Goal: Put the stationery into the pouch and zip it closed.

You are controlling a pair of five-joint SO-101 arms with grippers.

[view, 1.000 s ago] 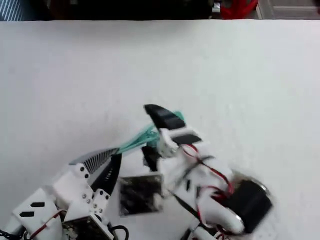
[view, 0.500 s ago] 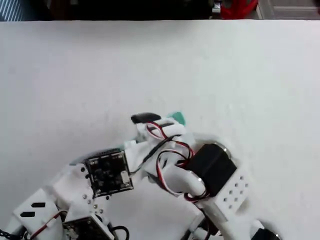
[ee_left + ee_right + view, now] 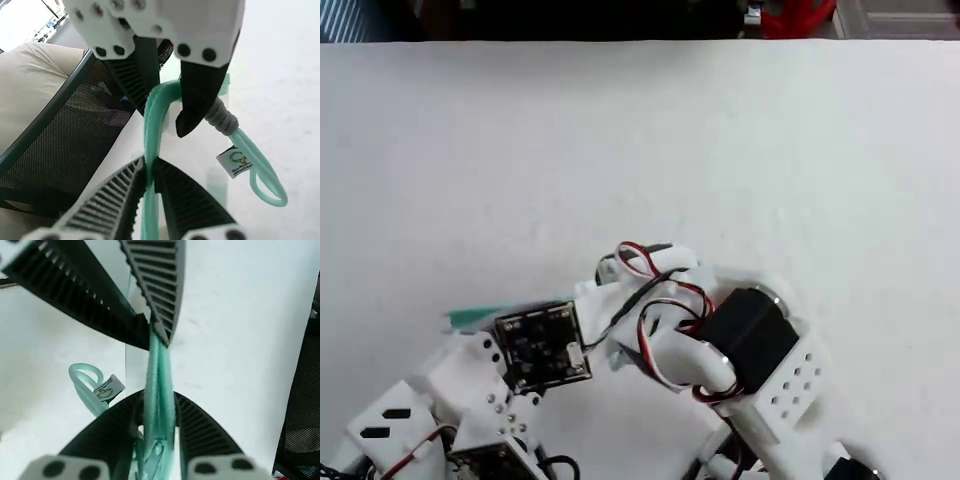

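Both my hands pinch the pouch (image 3: 159, 371) edge, left hand (image 3: 148, 172) and right hand (image 3: 159, 412) facing each other, just apart, near the bench (image 3: 720, 130) front edge.

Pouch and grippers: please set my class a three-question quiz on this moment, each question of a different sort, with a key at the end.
1. True or false: the left gripper and the right gripper are both shut on the pouch.
2. What is fixed beside the pouch's loop? A a small tag; B a key; C a pen.
3. Fill in: the table is ___ in colour.
Key: 1 true; 2 A; 3 white.
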